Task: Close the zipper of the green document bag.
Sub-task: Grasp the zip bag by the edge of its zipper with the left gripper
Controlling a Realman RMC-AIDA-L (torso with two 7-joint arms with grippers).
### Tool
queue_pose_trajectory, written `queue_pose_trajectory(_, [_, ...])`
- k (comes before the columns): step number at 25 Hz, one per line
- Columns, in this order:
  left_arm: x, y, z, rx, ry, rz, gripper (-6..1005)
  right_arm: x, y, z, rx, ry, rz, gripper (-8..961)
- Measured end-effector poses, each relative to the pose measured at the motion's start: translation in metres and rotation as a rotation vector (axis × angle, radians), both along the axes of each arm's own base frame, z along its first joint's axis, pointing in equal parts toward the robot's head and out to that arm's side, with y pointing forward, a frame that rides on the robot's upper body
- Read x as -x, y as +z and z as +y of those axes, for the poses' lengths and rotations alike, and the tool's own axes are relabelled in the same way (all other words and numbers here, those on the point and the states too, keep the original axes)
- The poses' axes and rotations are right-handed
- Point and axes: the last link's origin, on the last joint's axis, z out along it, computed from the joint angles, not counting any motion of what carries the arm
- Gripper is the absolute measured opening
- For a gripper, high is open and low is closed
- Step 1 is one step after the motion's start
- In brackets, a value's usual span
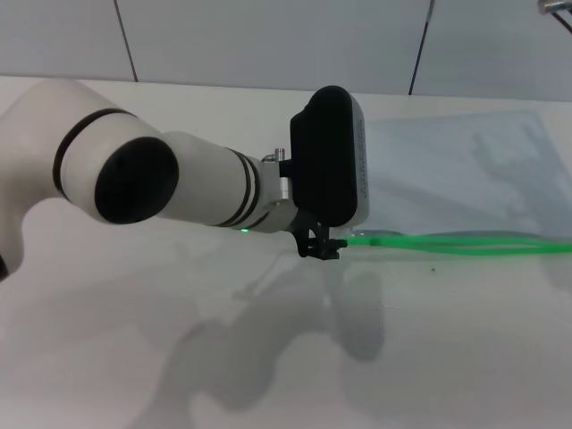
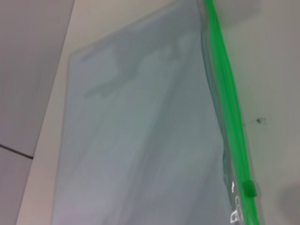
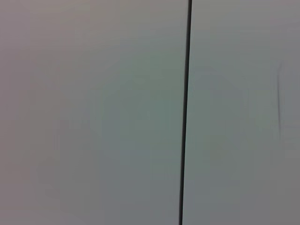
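Note:
The green document bag (image 1: 456,174) lies flat on the white table at the right, translucent grey-blue. Its zipper (image 1: 456,243) runs along the near edge as a bright-green strip, and in the head view it shows as two slightly parted strands. My left gripper (image 1: 322,247) sits low over the table at the strip's left end, mostly hidden behind the black wrist housing. The left wrist view looks along the bag (image 2: 140,140) and the zipper (image 2: 229,103), with the small green slider (image 2: 251,189) close to the camera. Only a grey metal tip of my right gripper (image 1: 556,9) shows, raised at the far right.
The white table (image 1: 134,357) stretches bare to the left of and in front of the bag. A grey panelled wall (image 1: 268,36) rises behind the table. The right wrist view shows only wall panels and a dark seam (image 3: 185,112).

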Motion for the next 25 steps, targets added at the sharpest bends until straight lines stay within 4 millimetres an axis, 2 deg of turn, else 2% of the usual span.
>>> queue_pose_trajectory(17, [-0.010, -0.013, -0.011, 0.038, 0.011, -0.031, 737, 0.000, -0.001, 0.000, 0.003, 0.000, -0.004, 817])
queue_pose_trajectory(25, [-0.004, -0.013, -0.009, 0.031, 0.011, -0.017, 733, 0.001, -0.001, 0.000, 0.002, 0.003, -0.004, 817])
